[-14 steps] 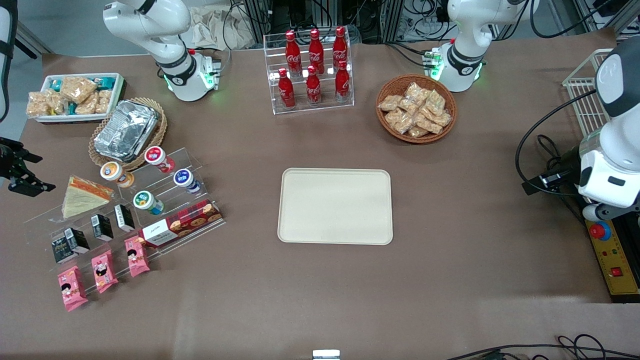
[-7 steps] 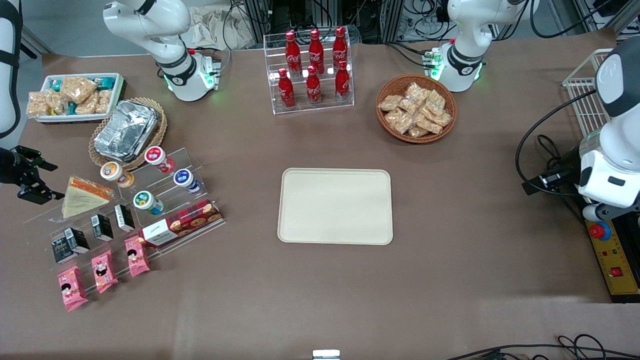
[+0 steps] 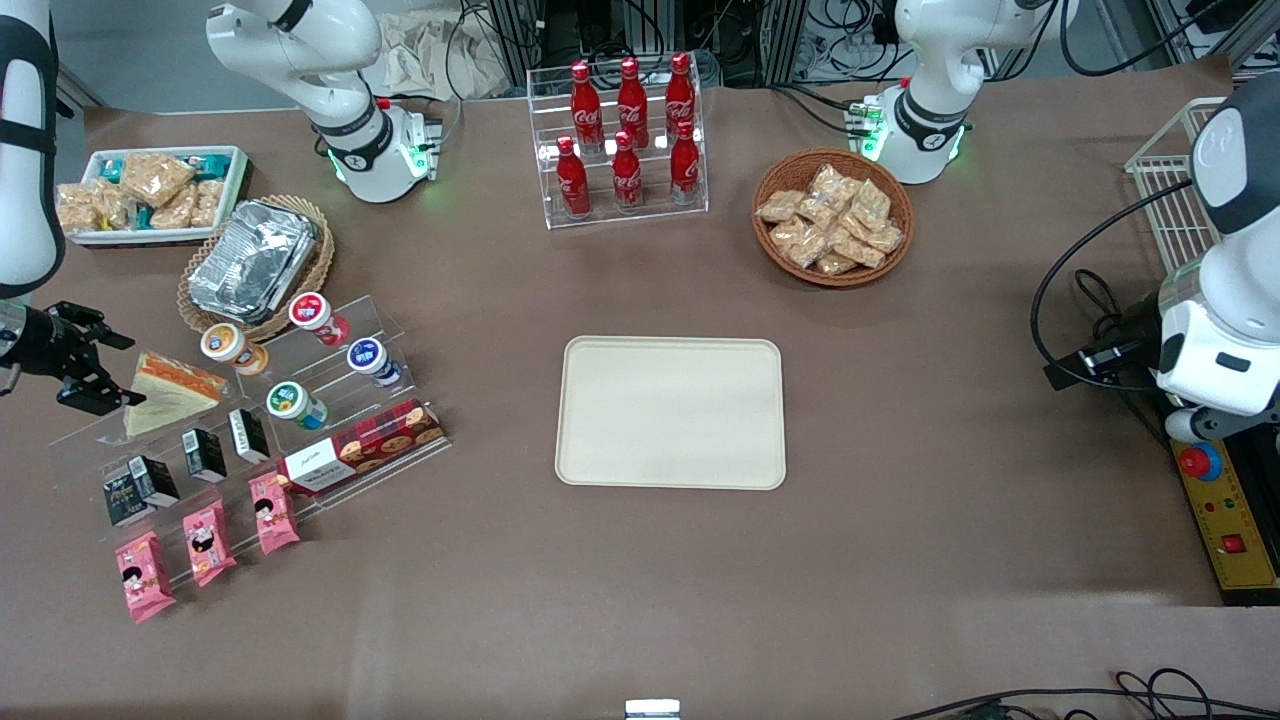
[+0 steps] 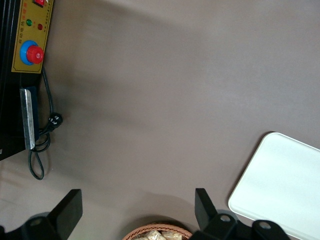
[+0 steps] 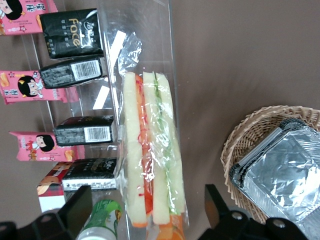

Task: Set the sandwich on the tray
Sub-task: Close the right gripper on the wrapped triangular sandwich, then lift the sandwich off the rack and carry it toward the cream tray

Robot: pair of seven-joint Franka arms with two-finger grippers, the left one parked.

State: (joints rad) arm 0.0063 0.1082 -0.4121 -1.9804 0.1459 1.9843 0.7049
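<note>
The sandwich (image 5: 152,160) sits in clear, glossy film that crinkles and catches light; the bread edges look soft and matt. Beneath it the stepped display stand (image 3: 330,345) is transparent acrylic, smooth and shiny. The foil container (image 5: 285,172) is creased silver metal foil, bright and reflective, resting in a woven wicker basket (image 5: 237,145) with a rough, dry weave. The small black packs and the pink packets (image 3: 205,540) look like glossy plastic wrap, though that is hard to judge. The tray (image 3: 670,412) is smooth, matt cream, probably plastic. The table (image 3: 900,560) has a brown, dull, cloth-like covering. The gripper (image 3: 115,375) is matt black.
</note>
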